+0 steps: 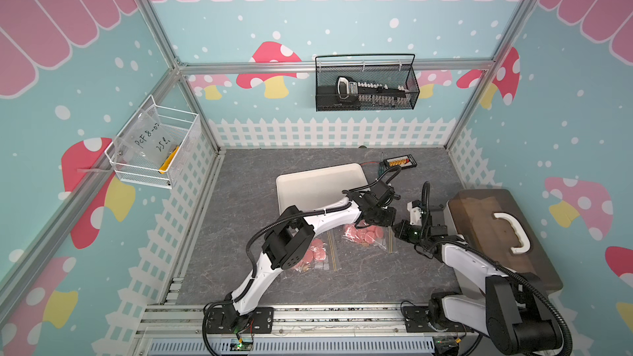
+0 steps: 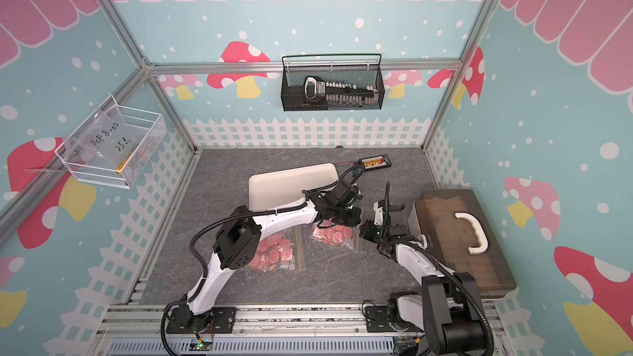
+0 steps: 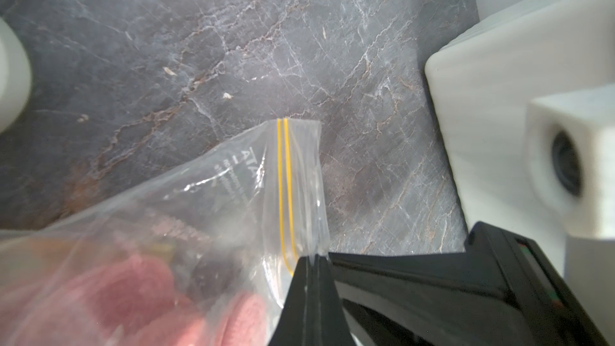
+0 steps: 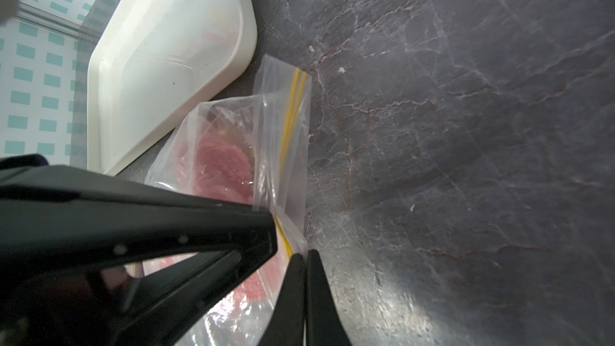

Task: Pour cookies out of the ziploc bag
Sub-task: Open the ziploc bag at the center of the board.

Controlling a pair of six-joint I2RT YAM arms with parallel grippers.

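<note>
A clear ziploc bag (image 1: pixel 371 239) (image 2: pixel 334 236) with a yellow zip line lies on the dark marble table, just in front of the white tray (image 1: pixel 308 183) (image 4: pixel 166 44). The cookies (image 1: pixel 364 234) (image 4: pixel 219 161), salmon-pink discs, are inside it. My left gripper (image 3: pixel 312 257) (image 1: pixel 388 222) is shut on the bag's lip (image 3: pixel 299 168) beside the zip. My right gripper (image 4: pixel 304 254) (image 1: pixel 395 227) comes from the opposite side, shut on the same lip right next to the left fingertips (image 4: pixel 266 224). The bag's mouth looks closed.
A second bag of pink discs (image 1: pixel 318 258) (image 2: pixel 274 255) lies partly under my left arm. At the right stands a brown case (image 1: pixel 496 234) with a white handle. A small black board (image 1: pixel 399 162) with orange plugs lies to the right of the tray's back right corner. Wire baskets hang on the walls.
</note>
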